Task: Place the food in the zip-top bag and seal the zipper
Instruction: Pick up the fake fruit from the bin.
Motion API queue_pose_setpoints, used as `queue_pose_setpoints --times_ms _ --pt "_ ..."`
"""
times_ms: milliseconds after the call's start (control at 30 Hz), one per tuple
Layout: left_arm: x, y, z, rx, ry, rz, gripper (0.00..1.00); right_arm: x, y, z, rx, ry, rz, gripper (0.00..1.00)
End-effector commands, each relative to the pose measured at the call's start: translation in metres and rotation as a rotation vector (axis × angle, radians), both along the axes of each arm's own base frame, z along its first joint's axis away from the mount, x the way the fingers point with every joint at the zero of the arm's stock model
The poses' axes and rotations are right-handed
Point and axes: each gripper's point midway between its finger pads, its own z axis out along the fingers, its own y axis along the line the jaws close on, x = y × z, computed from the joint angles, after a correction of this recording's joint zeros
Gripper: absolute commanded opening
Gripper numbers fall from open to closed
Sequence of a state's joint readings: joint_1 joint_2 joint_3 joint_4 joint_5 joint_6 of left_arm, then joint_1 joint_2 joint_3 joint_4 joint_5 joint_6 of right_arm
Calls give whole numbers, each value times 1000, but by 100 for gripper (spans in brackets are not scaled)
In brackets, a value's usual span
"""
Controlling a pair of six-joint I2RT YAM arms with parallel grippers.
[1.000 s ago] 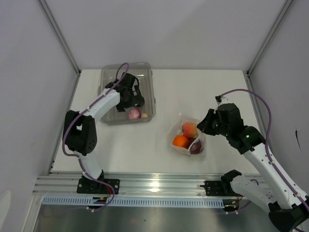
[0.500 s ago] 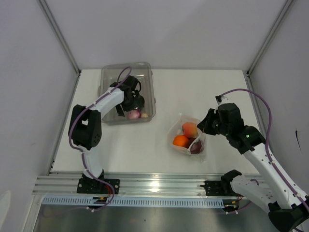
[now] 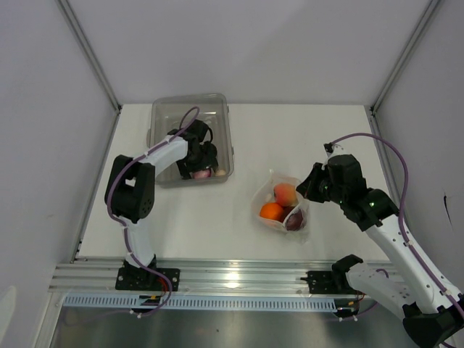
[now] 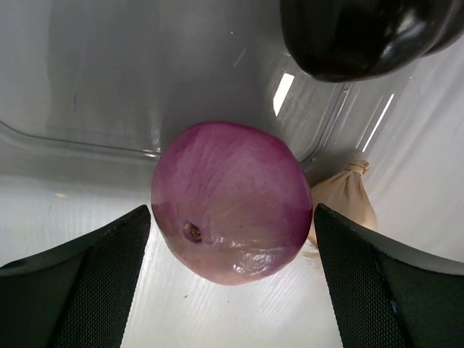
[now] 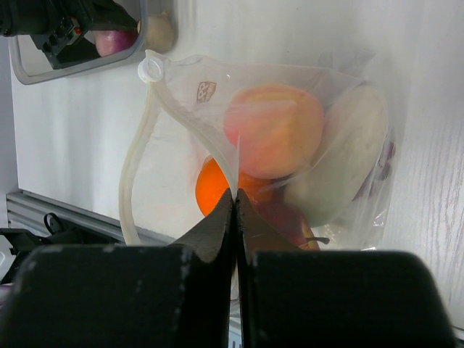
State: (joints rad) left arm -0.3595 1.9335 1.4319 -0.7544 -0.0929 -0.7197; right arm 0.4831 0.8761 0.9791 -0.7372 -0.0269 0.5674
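Note:
The zip-top bag lies mid-table with its mouth held open; inside are a peach, an orange, a white oblong piece and a dark red bunch. My right gripper is shut on the bag's mouth edge, the zipper strip. My left gripper is open inside the clear bin, its fingers on either side of the pink bulb, which rests on the bin floor. A small beige piece lies right of the bulb.
A dark rounded object lies beyond the bulb in the bin. The bin's right wall stands between the left gripper and the bag. The metal rail runs along the table's near edge.
My left gripper has moved down and nearer within the bin until it straddles the pink bulb. My right arm and the bag have stayed still.

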Motion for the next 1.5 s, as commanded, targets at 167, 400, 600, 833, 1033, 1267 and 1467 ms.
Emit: queue_pose_setpoints --times_ms 167,400,600,833,1033,1267,1467 --pt "4 -3 0 -39 -26 30 91 3 -1 5 7 -29 -4 0" --pt "7 -1 4 -28 -47 44 85 3 -1 7 8 -33 -5 0" --pt "9 0 8 -26 -72 40 71 3 -1 6 5 -30 -5 0" --pt "6 0 14 -44 -102 26 52 4 -1 7 6 -33 -6 0" --pt "5 0 29 -62 -148 14 27 4 0 8 12 -34 -3 0" --pt "-1 -1 49 -90 -193 9 1 5 1 10 20 -39 -1 0" --pt "-12 -5 81 -145 -263 -21 0 6 5 12 27 -43 14 0"
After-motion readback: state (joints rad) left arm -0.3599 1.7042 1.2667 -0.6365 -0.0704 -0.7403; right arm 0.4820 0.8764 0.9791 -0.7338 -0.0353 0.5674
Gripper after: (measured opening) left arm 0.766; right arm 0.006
